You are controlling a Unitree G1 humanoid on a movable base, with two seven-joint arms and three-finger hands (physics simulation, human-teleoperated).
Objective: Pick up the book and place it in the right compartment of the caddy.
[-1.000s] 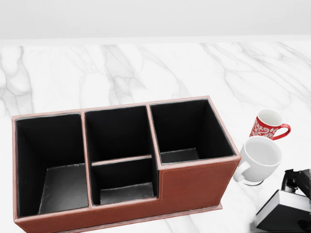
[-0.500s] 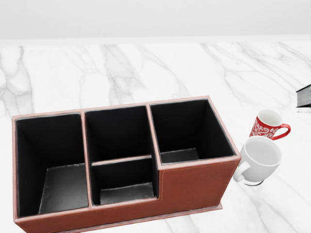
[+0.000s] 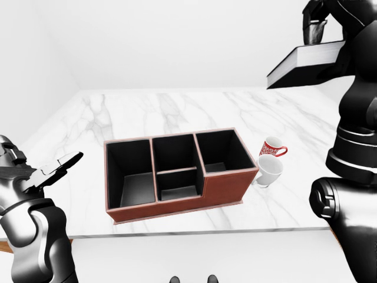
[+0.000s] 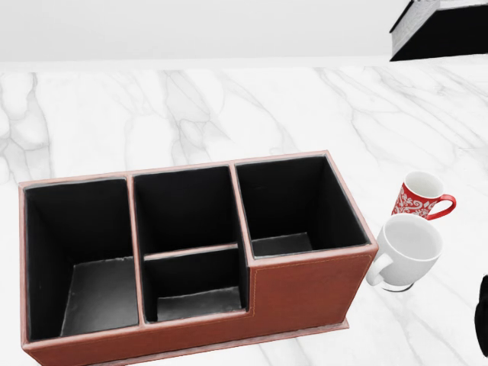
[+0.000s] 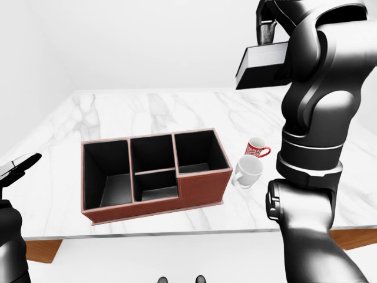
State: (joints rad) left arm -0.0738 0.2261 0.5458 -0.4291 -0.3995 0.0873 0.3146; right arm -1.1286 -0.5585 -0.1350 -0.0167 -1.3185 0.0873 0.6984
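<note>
The book (image 3: 301,61), black with white page edges, hangs high in the air at the upper right, above and to the right of the caddy. My right hand (image 3: 315,34) is shut on it from above; the book's corner also shows at the top right of the head view (image 4: 438,30). The brown caddy (image 4: 305,293) with black insides stands on the marble table. Its right compartment (image 4: 293,202) holds nothing. My left hand (image 3: 59,168) is open and holds nothing, over the table's left part, apart from the caddy.
A red patterned mug (image 4: 419,197) and a white mug (image 4: 404,252) stand close to the caddy's right end. The marble table (image 3: 177,112) reaches up the view behind the caddy. Its near edge (image 3: 194,234) runs just below the caddy.
The book has risen in my right hand from the bottom right of the head view, past the right edge, to the top right. The caddy and mugs have not moved.
</note>
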